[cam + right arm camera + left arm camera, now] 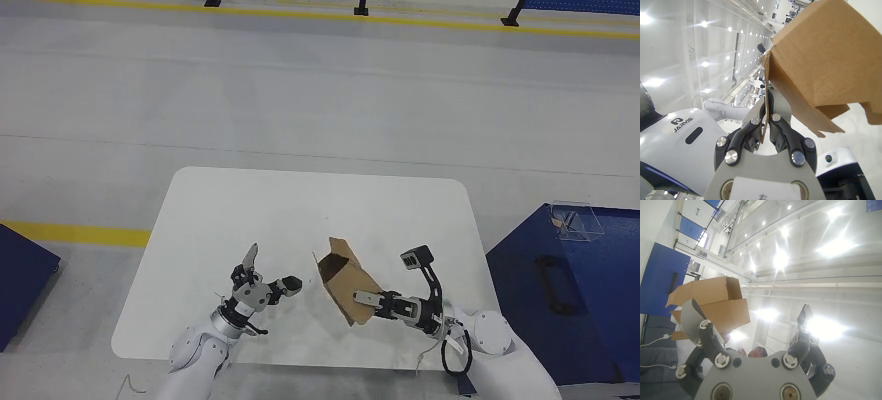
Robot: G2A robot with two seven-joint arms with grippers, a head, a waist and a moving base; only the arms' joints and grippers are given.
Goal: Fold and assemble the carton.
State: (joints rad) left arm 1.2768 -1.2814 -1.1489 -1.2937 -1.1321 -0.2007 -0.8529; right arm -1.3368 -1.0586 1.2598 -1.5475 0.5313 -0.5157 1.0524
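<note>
A brown cardboard carton stands tilted near the front of the white table, its open end facing up and away, with loose flaps. My right gripper is at the carton's lower right side and is shut on one thin flap. In the right wrist view that flap's edge runs between the fingers of the right gripper, and the carton hangs above them. My left gripper sits to the left of the carton, open and holding nothing. In the left wrist view the left gripper has its fingers spread wide, with the carton beyond one finger, apart from it.
A blue cabinet with a small clear container on top stands right of the table. Another blue unit is at the left. The table's front edge runs close behind both arms.
</note>
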